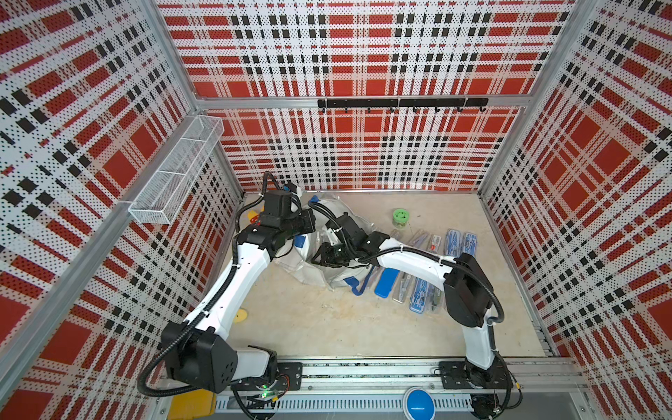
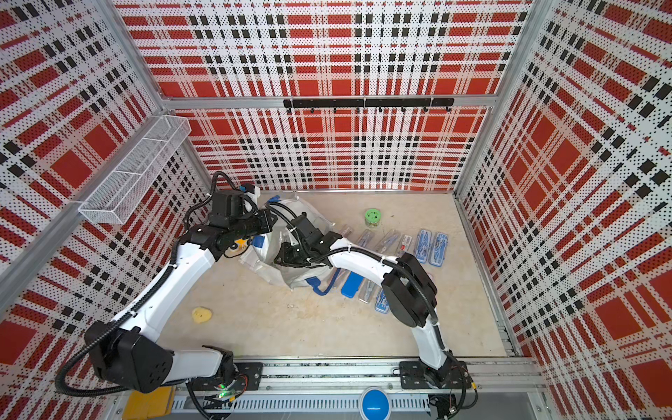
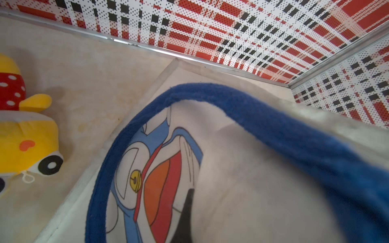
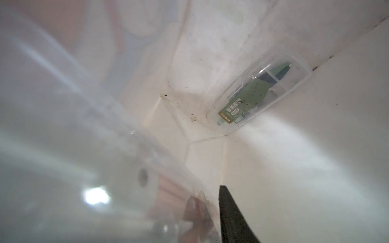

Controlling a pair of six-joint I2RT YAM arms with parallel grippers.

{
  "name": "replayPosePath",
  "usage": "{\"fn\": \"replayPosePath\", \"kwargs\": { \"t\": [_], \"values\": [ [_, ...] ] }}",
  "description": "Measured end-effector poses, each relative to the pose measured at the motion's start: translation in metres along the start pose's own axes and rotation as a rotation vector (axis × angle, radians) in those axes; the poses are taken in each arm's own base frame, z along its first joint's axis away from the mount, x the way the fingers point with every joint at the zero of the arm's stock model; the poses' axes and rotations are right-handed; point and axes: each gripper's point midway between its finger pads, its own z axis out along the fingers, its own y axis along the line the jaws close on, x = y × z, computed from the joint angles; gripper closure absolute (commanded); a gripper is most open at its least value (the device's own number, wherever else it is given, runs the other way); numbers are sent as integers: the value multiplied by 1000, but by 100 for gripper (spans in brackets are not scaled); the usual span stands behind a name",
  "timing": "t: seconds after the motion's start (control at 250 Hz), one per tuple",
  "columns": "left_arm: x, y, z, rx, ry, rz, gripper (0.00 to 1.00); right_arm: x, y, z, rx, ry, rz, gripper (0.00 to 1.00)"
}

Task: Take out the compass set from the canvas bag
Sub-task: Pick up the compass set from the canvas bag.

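Left tool [image 1: 307, 225] is closed, up by the bag [image 1: 309, 271]. Right tool [image 1: 328, 255] is inside; its jaws are part open. Another case lies ahead, in a corner. Lift out the clear case the right tool holds.

A green jar [image 1: 400, 217] stands on the table [image 1: 327, 323]; a mesh basket [image 1: 174, 171] hangs on the wall [image 1: 72, 109].
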Motion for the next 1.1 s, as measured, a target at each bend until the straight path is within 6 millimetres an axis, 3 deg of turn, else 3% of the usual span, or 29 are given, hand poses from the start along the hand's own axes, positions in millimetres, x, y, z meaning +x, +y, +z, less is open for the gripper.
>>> {"fn": "replayPosePath", "kwargs": {
  "t": [0.18,0.584,0.8,0.968,1.1],
  "values": [
    [-2,6,0,-8,0,-22,100,-7,10,-31,5,-66,-43,85],
    [0,15,1,2,7,-42,100,-27,10,-65,41,-155,-60,86],
    [-3,28,-4,-13,-6,-66,100,-57,15,-118,5,-273,-29,85],
    [-4,44,-7,-36,-15,-94,100,-72,-2,-160,-1,-364,27,85],
    [-6,56,-12,-48,-24,-116,100,-76,-36,-177,30,-401,100,84]
  ]
}}
